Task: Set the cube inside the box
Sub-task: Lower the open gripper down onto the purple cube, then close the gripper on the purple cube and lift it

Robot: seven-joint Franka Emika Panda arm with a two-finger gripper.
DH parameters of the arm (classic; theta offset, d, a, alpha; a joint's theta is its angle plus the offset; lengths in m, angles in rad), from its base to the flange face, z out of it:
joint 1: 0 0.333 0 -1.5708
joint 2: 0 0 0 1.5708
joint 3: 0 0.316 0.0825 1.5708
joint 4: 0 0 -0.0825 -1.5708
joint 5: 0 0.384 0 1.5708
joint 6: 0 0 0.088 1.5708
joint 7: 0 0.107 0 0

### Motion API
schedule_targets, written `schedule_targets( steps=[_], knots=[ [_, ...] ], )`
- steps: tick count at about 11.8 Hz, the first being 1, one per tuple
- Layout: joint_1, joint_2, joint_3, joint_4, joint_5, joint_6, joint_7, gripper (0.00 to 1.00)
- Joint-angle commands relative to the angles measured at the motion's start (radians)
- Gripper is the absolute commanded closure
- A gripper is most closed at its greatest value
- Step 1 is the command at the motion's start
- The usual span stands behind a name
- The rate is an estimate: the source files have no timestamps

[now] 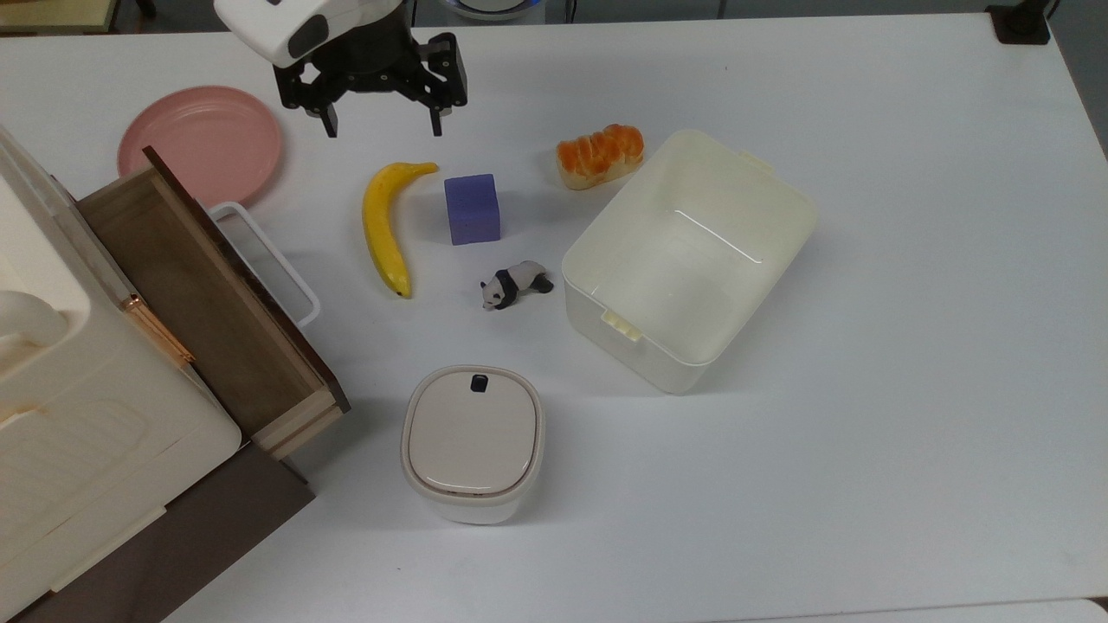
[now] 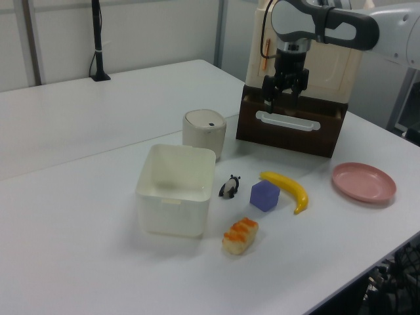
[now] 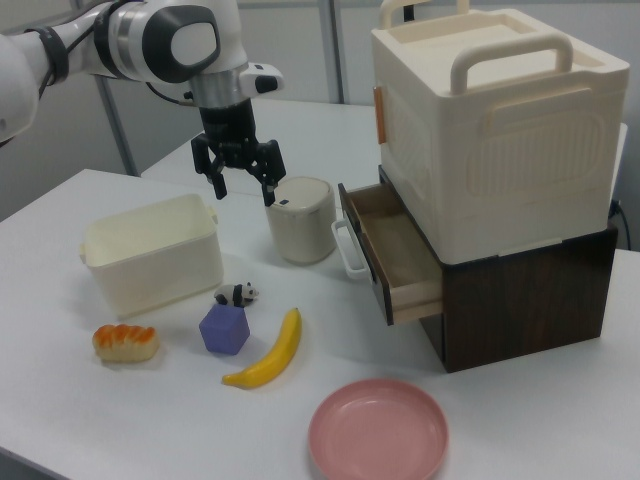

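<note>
The small blue-purple cube (image 1: 473,208) sits hemmed in: a yellow banana (image 1: 386,225) just beside it on the top view's left, a little panda figurine (image 1: 516,285) near below. Bare white table (image 1: 909,260) separates it from the cream-white plastic box (image 1: 783,251), whose mouth stands open and unobstructed.
</note>
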Motion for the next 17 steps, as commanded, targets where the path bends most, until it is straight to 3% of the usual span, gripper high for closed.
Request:
schedule_targets(
  steps=[1,6,10,13,15,17],
  knots=[
    [0.049,-0.013,0.012,-0.009,0.015,0.015,-0.049,0.0],
    [0.086,-0.013,0.012,-0.064,0.013,-0.141,-0.295,0.0],
    [0.109,-0.074,0.01,-0.176,0.01,-0.155,-0.296,0.0],
    [0.123,-0.1,0.009,-0.306,-0.002,-0.015,-0.211,0.0],
    [0.148,-0.09,0.01,-0.404,-0.048,0.143,-0.093,0.0],
    [0.149,-0.074,0.01,-0.482,-0.076,0.259,-0.064,0.0]
  ],
)
